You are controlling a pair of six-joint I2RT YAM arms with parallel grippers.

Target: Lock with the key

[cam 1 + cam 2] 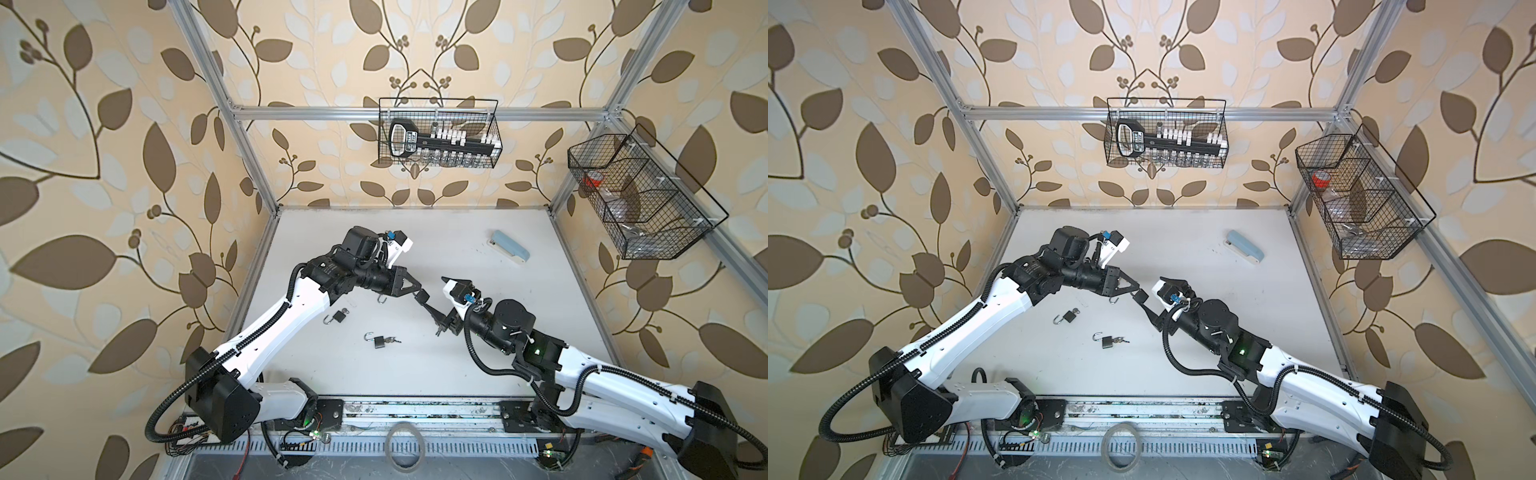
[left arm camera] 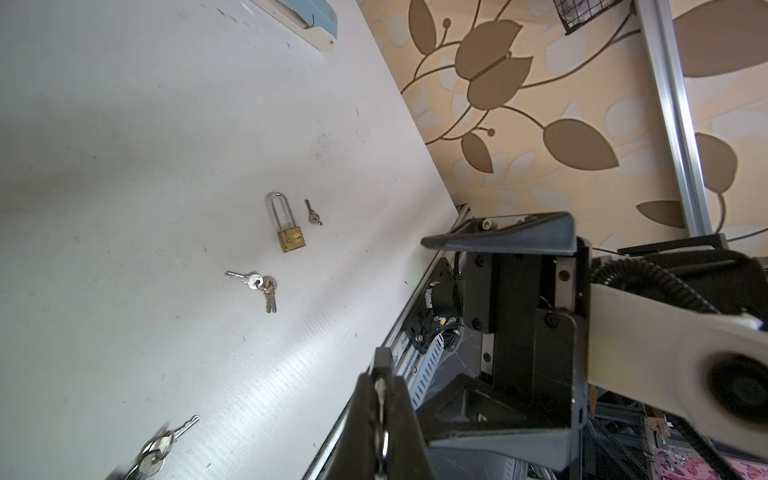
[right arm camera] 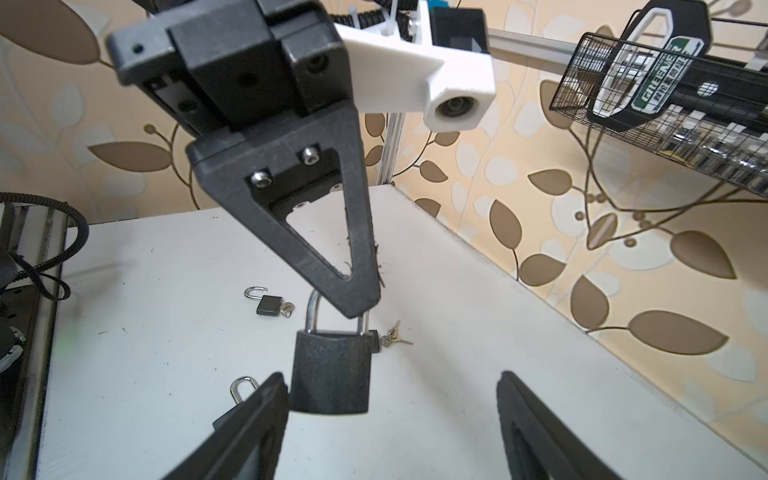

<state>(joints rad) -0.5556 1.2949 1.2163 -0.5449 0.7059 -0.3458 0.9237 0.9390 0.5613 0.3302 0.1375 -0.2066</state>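
A black padlock (image 3: 330,370) hangs in the air by its silver shackle, on which my left gripper (image 1: 415,291) is shut. Both shackle legs reach the body. In the left wrist view the shackle's metal (image 2: 379,392) shows between the closed fingers. My right gripper (image 3: 390,415) is open just below the lock, and one finger (image 3: 257,415) is right beside the body's lower edge. The padlock (image 1: 1140,296) shows between the two grippers in both top views. Neither gripper holds a key. Keys (image 3: 395,336) lie on the table behind the hanging lock.
Three open black padlocks (image 1: 338,316) (image 1: 379,340) with keys lie on the white table. In the left wrist view a brass padlock (image 2: 291,237), a small key (image 2: 312,212) and a key bunch (image 2: 259,284) lie there too. A blue-white case (image 1: 509,246) lies far right. Wire baskets (image 1: 438,133) (image 1: 640,195) hang on the walls.
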